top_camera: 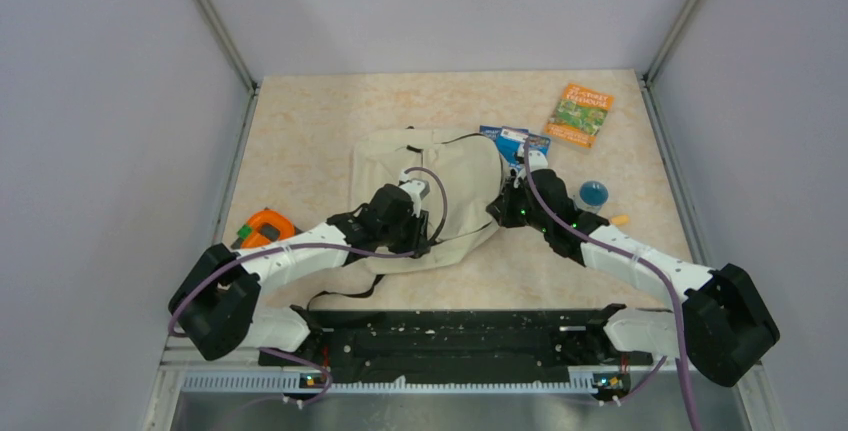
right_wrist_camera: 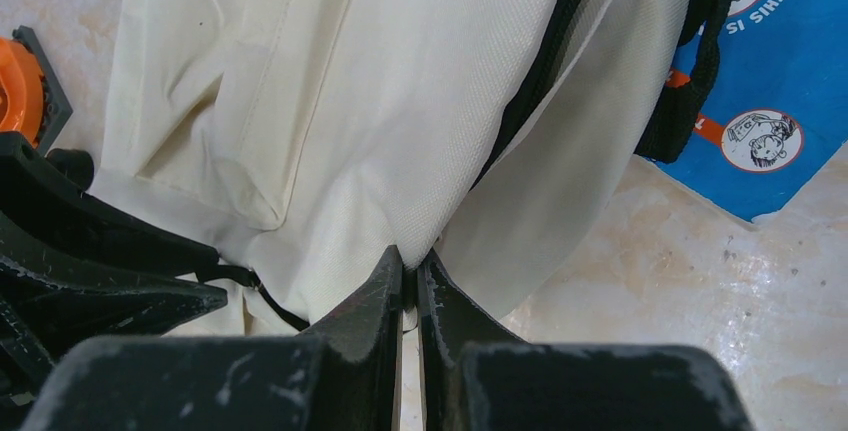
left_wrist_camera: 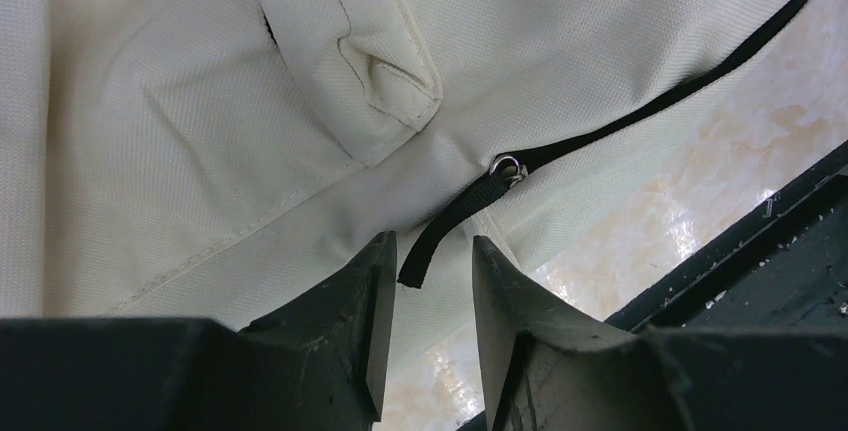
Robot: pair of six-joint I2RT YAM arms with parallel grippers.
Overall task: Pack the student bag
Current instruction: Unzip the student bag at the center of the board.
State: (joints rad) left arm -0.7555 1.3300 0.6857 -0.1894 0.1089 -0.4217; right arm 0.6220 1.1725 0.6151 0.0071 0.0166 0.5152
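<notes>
Cream woven cloth, slack and creased, makes up the student bag [top_camera: 440,186], which lies flat about the middle of the table with a blue booklet [top_camera: 505,138] showing at its far side. It looks nearly empty, so I judge it light and floppy: it will sag and fold wherever it is lifted, and a pull on one spot will drag the rest across the smooth tabletop unless another spot is pinned. The right gripper [right_wrist_camera: 410,261] has its jaws drawn together on a fold of the cloth at the bag's side facing the right edge, just below the black zipper line [right_wrist_camera: 540,61], which serves as that anchor. The left gripper [left_wrist_camera: 430,251] sits at the bag's near side with its jaws apart; the black pull strap [left_wrist_camera: 450,226] hangs between them from a small metal ring [left_wrist_camera: 508,167], not yet pinched. That strap is the sensible place to grip, being narrow and limp, though it could slip out of a loose hold. A green book [top_camera: 579,114] waits toward the far right corner.
</notes>
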